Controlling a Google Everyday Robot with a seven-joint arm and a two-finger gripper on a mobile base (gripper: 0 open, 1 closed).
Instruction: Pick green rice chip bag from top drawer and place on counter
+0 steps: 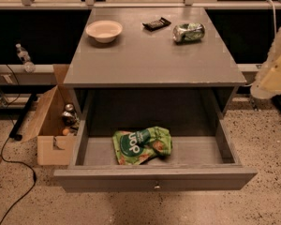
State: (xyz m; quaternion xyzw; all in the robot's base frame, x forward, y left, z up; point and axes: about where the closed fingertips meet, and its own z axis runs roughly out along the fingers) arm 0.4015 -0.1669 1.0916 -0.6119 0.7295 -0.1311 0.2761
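The green rice chip bag (141, 145) lies crumpled on the floor of the open top drawer (154, 177), left of the middle, with its dark green circle facing up. The drawer is pulled fully out, and its small metal knob (156, 186) shows on the front panel. The grey counter (154, 62) sits above it. My gripper (274, 71) is a pale shape at the right edge of the view, level with the counter's right side. It is well to the right of the bag and higher than it, and holds nothing I can see.
On the counter stand a cream bowl (104, 30) at back left, a dark small flat object (156, 24) at the back middle and a green-and-silver can (188, 32) lying on its side. An open cardboard box (51, 125) with items stands on the floor to the left. A black cable (14, 172) runs across the floor.
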